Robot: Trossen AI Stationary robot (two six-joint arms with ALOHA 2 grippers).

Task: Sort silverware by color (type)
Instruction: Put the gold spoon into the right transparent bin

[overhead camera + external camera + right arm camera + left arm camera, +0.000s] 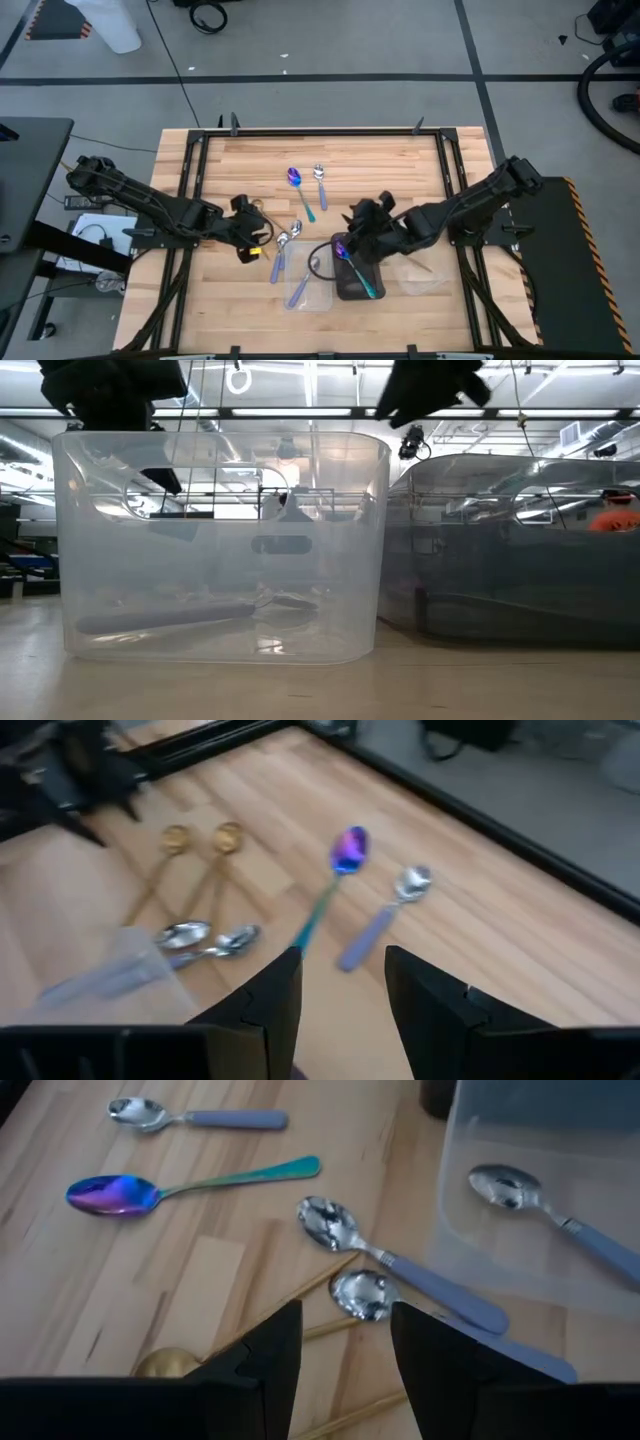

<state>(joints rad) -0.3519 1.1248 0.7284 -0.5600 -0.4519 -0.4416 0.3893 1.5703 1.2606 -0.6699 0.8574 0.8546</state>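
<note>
Spoons lie scattered over the wooden table (pixel 400 150) in the high view. An iridescent spoon (pixel 299 188) and a silver spoon with a lavender handle (pixel 320 183) lie side by side near the table's middle. Two more silver spoons (pixel 283 246) lie just left of the clear tray (pixel 322 296), where another lavender-handled spoon (pixel 300 288) rests. Beside that tray on its right stands the dark tray (pixel 350 290), with a second iridescent spoon (pixel 355 268) lying in it, bowl toward the right gripper (pixel 358 240), which hangs over the tray's far end. The left gripper (pixel 250 243) hovers over the table left of the silver pair; gold spoons show dimly beside it.

Low view: the clear tray (pixel 215 460) fills the left, a lavender-handled spoon (pixel 190 615) flat on its floor; the dark tray (pixel 520 540) stands to its right. Both arms show only as dark shapes at the top.

Left wrist view: the left gripper (pixel 345 1350) has its fingers (pixel 270 1355) spread apart with nothing between them. Beyond lie two silver spoons (pixel 390 1265) close together, a gold spoon (pixel 165 1363) by the finger, the iridescent spoon (pixel 175 1185), a lavender-handled spoon (pixel 195 1118) past it, and one spoon (pixel 560 1215) inside the clear tray (pixel 470 1230).

Right wrist view: the right gripper (pixel 343 995) is likewise parted and empty. Ahead lie the iridescent spoon (pixel 335 880), a silver spoon (pixel 385 915) beside it, two gold spoons (pixel 200 865) and the silver pair (pixel 205 938).
</note>
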